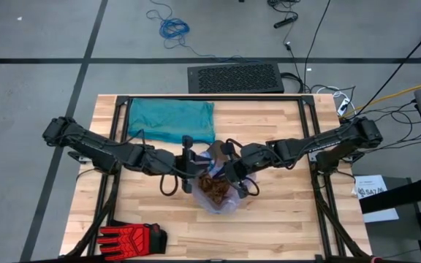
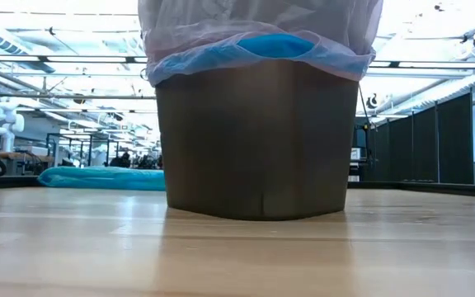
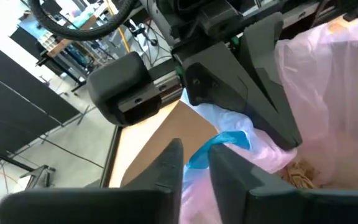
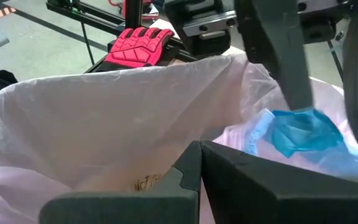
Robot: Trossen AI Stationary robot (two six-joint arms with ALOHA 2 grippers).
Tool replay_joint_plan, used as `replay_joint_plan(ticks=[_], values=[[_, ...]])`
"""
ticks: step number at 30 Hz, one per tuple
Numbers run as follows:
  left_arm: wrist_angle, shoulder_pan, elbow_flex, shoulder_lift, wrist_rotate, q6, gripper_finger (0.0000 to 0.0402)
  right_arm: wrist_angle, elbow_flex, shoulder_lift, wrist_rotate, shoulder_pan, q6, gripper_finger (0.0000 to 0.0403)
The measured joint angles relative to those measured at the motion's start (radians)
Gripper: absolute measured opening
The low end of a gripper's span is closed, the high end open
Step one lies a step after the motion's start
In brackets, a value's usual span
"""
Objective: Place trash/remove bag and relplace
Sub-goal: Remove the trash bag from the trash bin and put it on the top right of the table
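Lilac-pink bag (image 1: 221, 191) is sitting in the brown bin (image 2: 258, 140) at the middle of the table (image 1: 283, 219), its thin plastic standing up above the bin's rim and folding over the outside, where the blue tie (image 2: 279, 45) is showing through at the front. Both grippers are meeting over the bin's mouth. The left gripper (image 3: 194, 165) is reaching in from the left with its fingers drawn narrow around a fold of the blue tie and the pink plastic at the rim; the fold is running up between its fingertips. The right gripper (image 4: 201, 165) is coming in from the opposite side with its fingers pressed fully together at the bag's edge; whether any plastic is caught between them I cannot tell. Just below and between the two grippers, inside the bag, the tan-brown paper wads (image 1: 214, 188) are lying in a heap. Something dark is showing faintly close in front of the right gripper, too small to make out. Beyond the left gripper, toward the far side of the table, the teal-green bag (image 1: 172, 119) is lying flat. Toward the near left corner, well apart from both grippers, the red-and-black glove (image 1: 131, 237) is lying palm down; any marking on it is too small to read.
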Motion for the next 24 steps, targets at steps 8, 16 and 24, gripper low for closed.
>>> replay_joint_plan(ticks=[8,16,24], values=[[-0.03,-0.006,0.001,0.0,0.0,0.037,0.0002,0.0,0.0,0.0,0.0,0.0,-0.004,0.0],[-0.034,-0.023,0.069,0.0,-0.151,0.115,0.0001,-0.005,0.0,-0.04,0.045,0.0,0.05,0.0018],[-0.03,-0.037,0.151,-0.001,-0.262,0.215,0.0001,-0.014,0.0,-0.135,0.07,0.001,0.084,0.0103]])
